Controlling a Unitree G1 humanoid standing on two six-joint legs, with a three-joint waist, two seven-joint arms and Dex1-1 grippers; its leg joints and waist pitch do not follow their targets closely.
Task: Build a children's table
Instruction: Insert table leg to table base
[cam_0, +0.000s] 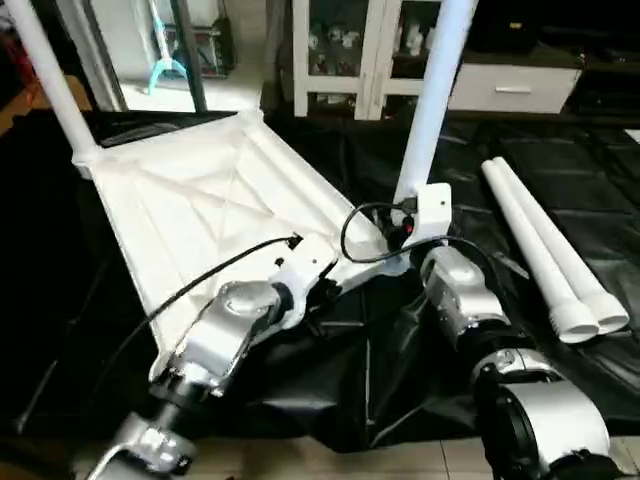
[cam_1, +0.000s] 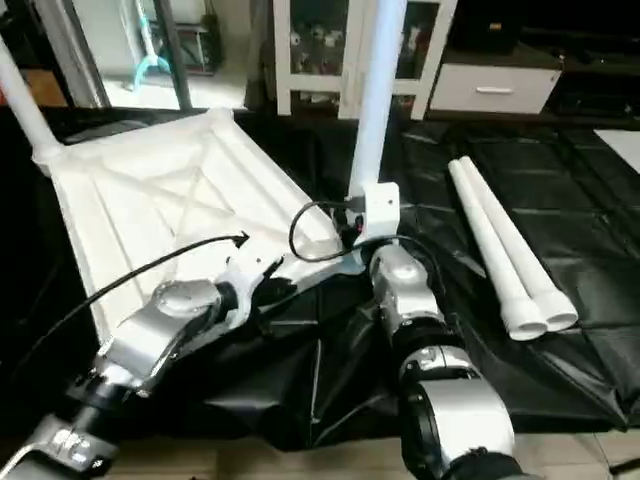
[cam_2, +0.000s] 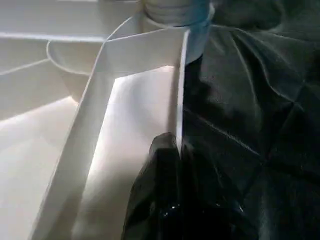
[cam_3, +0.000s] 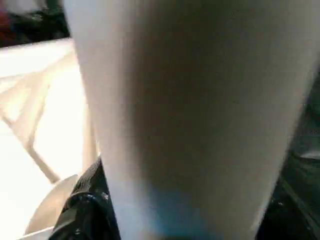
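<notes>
The white tabletop (cam_0: 215, 205) lies upside down on a black sheet, its X ribs facing up. One white leg (cam_0: 45, 85) stands in the far left corner socket. A second leg (cam_0: 432, 100) stands upright at the near right corner socket (cam_2: 175, 12). My right gripper (cam_0: 400, 232) is shut around the base of this leg, which shows wide and white in the right wrist view beside one black finger (cam_3: 85, 210). My left gripper (cam_2: 175, 150) is shut on the tabletop's thin rim wall (cam_2: 180, 85), a short way from that socket.
Two loose white legs (cam_0: 550, 250) lie side by side on the black sheet (cam_0: 560, 180) to the right. White cabinets (cam_0: 500, 85) and a drawer unit stand behind the sheet. Pale floor tiles (cam_0: 330, 462) show at the near edge.
</notes>
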